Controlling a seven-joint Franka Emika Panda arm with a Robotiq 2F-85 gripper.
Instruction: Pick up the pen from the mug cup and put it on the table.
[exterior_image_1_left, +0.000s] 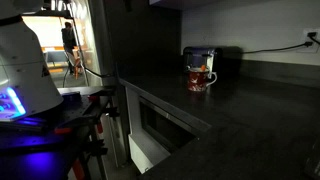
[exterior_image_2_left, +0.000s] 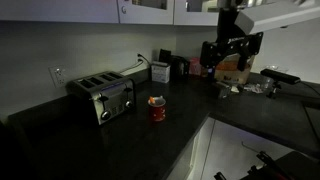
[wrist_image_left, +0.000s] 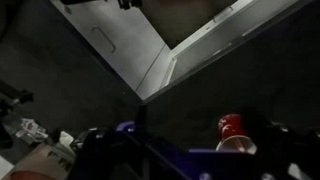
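Claw (exterior_image_2_left: 235, 55) hangs high, task not yet begun.
It is released, fully open; beneath it the dark table (exterior_image_2_left: 120, 150), and well apart stands the mug (exterior_image_2_left: 157, 109), pen (exterior_image_2_left: 155, 99) seemingly inside it; lifting and laying down remain.

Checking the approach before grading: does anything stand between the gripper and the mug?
Nothing visible does. In an exterior view the gripper hangs high over the table, with only open air and bare tabletop between it and the mug. The toaster stands beyond the mug, off that line.
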